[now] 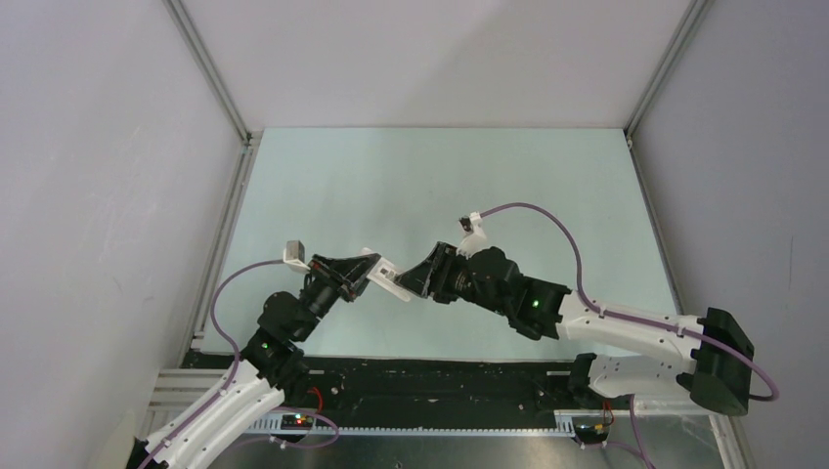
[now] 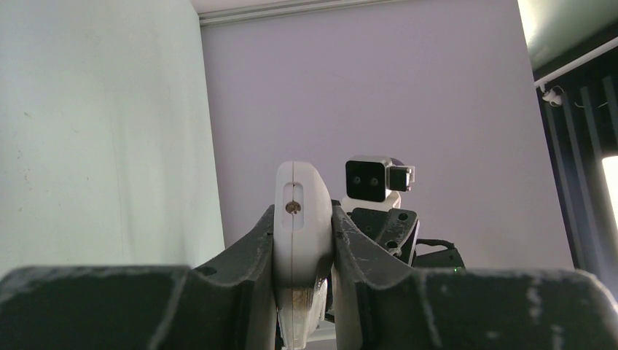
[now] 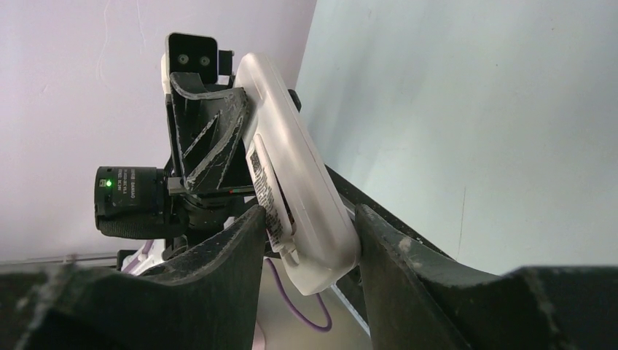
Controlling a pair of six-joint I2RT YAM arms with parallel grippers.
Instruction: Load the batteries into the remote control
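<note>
Two sets of fingers meet on one remote [image 2: 302,219], held in the air off the tabletop [image 1: 391,176]. The step in hand therefore looks like a handover or a two-armed bracing of the handset, not the loading itself. No batteries show in any view, and I cannot tell whether the recess is filled. Left fingers [image 2: 240,255] are narrow and clamp the remote across its thin dimension, with one end sticking out past their tips. Right fingers [image 3: 233,248] stand about half open, one on each side of the other end, the labelled side facing one of them. The gaps look slight to nothing, and I cannot tell whether they press. Next, the right pair probably needs a firm, square hold before the left pair lets go, or the remote may twist or drop.
</note>
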